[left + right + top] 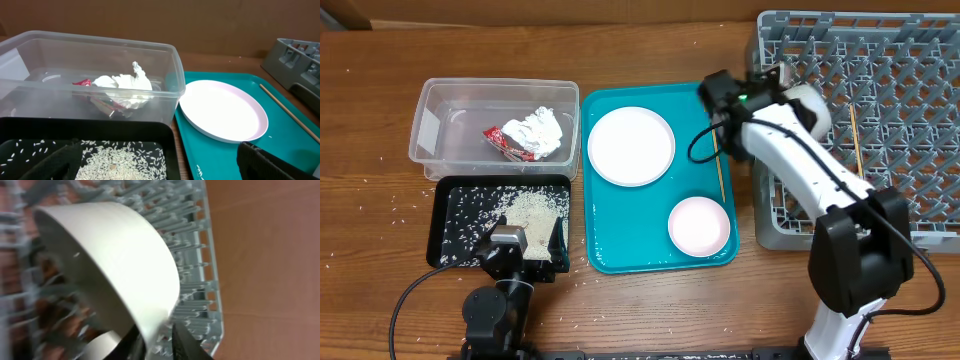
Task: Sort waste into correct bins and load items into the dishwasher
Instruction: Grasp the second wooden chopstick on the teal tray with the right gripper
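The waste side looked nearly finished: the crumpled napkin (pixel 542 130) and the red-and-silver wrapper (pixel 500 138) lay together inside the clear tub (pixel 495 85) at the far left, and a heap of rice (pixel 535 208) sat in the black tray (pixel 436 230) just on the near side of it. Loose grains (pixel 392 212) were scattered on the worktop (pixel 650 310) left of the black tray and by its near right corner, so that part was judged incomplete. Loading was partly done. 1 chopstick (pixel 856 140) lay across the grey dish rack (pixel 910 60) on the right. The right hand (pixel 786 92) was opening to let go of the rim of the white bowl (pixel 812 108), seemingly tipped on its side at the rack's far left corner, already set down in the rack. Left on the teal tray (pixel 620 225) in the middle were the pale plate (pixel 631 146), the pink bowl (pixel 699 225) and the second chopstick (pixel 720 175) along the tray's right edge. No cup or second plate could be made out. The left hand (pixel 518 243) hovered over the near edge of the black tray with its fingers apart, holding nothing. As for obstacles, the right arm crossed above the teal tray's right side and the second chopstick. The rack's raised left wall also stood between that tray and the pegs, so each piece left there would probably need lifting over it.
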`<state>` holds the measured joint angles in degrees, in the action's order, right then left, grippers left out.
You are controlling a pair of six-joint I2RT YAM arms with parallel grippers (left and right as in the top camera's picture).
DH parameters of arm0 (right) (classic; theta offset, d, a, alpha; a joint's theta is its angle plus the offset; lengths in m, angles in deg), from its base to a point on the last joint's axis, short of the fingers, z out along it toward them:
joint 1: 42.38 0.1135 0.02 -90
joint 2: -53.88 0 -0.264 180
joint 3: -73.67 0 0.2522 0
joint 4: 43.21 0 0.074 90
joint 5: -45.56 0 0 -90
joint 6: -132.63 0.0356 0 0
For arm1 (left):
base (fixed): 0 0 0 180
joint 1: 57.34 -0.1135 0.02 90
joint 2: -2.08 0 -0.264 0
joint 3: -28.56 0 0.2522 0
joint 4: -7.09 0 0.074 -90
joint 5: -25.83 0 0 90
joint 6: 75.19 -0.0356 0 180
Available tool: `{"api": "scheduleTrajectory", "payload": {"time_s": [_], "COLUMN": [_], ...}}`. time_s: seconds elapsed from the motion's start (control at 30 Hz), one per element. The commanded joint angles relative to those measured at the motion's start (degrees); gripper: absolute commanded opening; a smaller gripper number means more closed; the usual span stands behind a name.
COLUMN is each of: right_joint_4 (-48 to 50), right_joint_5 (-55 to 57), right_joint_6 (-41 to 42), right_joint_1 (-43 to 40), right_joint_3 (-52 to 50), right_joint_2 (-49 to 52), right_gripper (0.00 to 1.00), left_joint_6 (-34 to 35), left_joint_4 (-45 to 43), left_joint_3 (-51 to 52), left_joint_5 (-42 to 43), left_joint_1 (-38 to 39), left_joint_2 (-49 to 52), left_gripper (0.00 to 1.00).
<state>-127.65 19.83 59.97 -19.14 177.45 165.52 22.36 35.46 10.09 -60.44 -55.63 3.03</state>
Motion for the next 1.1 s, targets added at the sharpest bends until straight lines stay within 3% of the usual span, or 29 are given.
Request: {"api": "scheduleTrajectory", "payload": {"time_s": [0.0, 0.23, 0.33, 0.47, 0.77, 1.07], "right_joint_4": [-2.4, -5.4, -2.05, 6.93, 13.03, 12.96], "right_joint_5": [-6.8, -26.08, -36.2, -52.81, -53.42, -55.56], "right_joint_6": [1.03, 4.39, 4.35, 1.42, -7.39, -8.72], "right_joint_1": [2.16, 7.56, 8.68, 8.11, 4.5, -1.11], "right_joint_3": [0.15, 7.87, 11.43, 12.0, 9.55, 9.46], "right_joint_2": [0.0, -2.93, -4.15, -3.61, 7.63, 16.22], "right_gripper": [0.4, 0.47, 0.59, 0.6, 0.58, 0.38], "left_joint_6": [0.79, 0.79, 0.79, 0.79, 0.79, 0.81], "left_joint_4": [-0.22, -0.2, -0.22, -0.22, -0.22, -0.22], "left_joint_3": [0.31, 0.31, 0.31, 0.31, 0.31, 0.31], "left_joint_5": [0.37, 0.35, 0.37, 0.35, 0.35, 0.37], "left_joint_1": [-0.57, -0.57, -0.57, -0.57, -0.57, -0.57], "left_joint_2": [-0.66, -0.66, -0.66, -0.66, -0.66, -0.66], "left_gripper": [1.0, 1.0, 1.0, 1.0, 1.0, 1.0]}}
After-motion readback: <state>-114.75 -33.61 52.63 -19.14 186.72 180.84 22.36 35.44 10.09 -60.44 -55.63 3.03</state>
